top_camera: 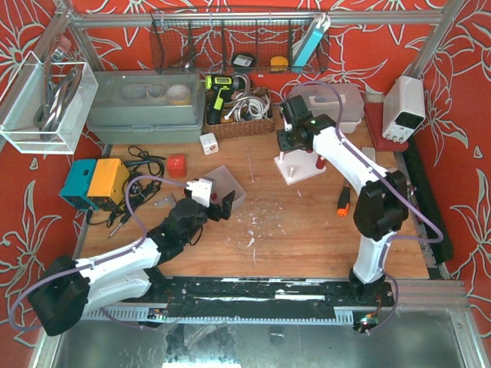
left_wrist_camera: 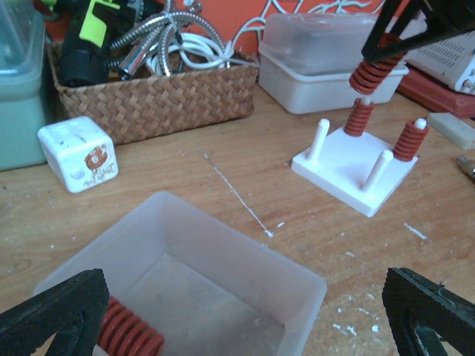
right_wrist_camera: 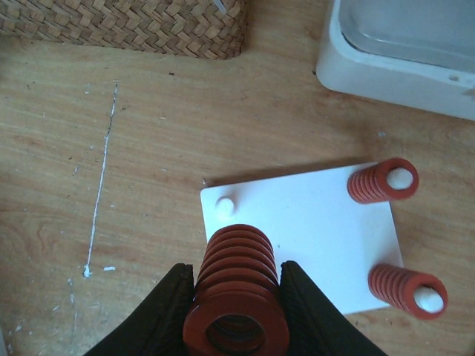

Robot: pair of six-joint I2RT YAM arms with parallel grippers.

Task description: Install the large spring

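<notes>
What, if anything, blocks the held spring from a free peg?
Nothing visible. The right gripper holds the large spring over the white base; the bare peg beside it is uncovered.

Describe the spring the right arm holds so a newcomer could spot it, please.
Find the white peg base right of centre on the table. Two seated springs stand on it; the held spring alone hangs above, clamped in the right end effector.
</notes>
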